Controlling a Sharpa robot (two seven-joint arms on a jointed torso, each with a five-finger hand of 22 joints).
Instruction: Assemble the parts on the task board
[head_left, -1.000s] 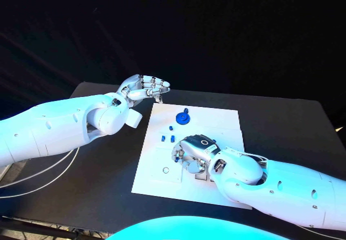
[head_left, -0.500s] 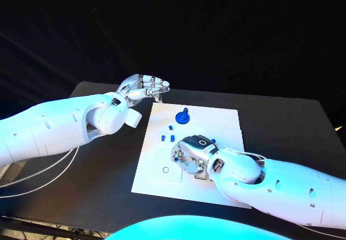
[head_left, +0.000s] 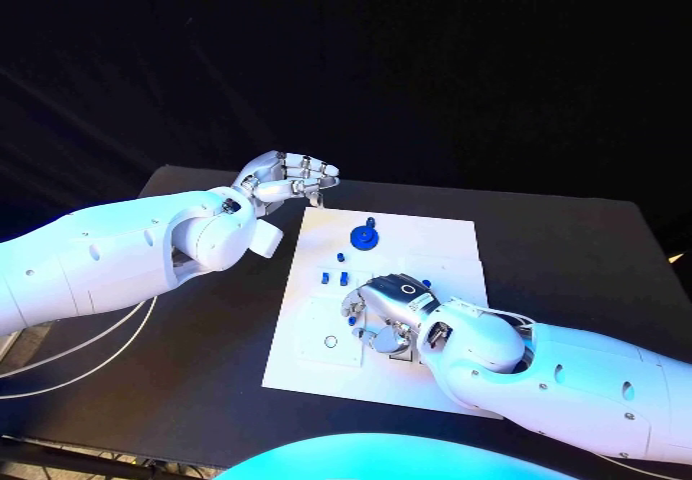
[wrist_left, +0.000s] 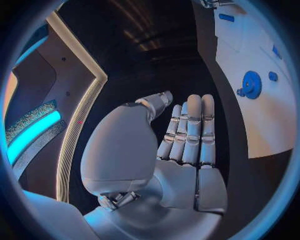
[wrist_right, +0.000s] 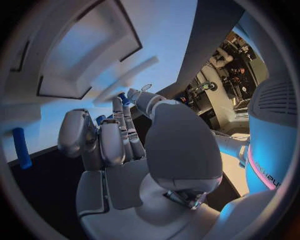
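Observation:
The white task board (head_left: 433, 240) lies mid-table. On its far part sits a blue gear (head_left: 366, 237), with small blue parts (head_left: 336, 274) just nearer; the gear (wrist_left: 251, 84) also shows in the left wrist view. My right hand (head_left: 387, 312) hovers low over the board's middle, fingers curled down. In the right wrist view its thumb and a finger pinch a small blue part (wrist_right: 125, 98); in the head view one blue piece sits at its fingertips. My left hand (head_left: 289, 180) hangs beyond the board's far left corner, fingers curled in on nothing (wrist_left: 187, 135).
The black table (head_left: 577, 250) extends right of the board and to the near left. A blue peg (wrist_right: 22, 147) lies on the board beside my right hand. A round hole (head_left: 330, 341) marks the board's near left area.
My right hand has edged slightly toward the board's near side and opened a little over the blue piece. The left hand has stayed where it was.

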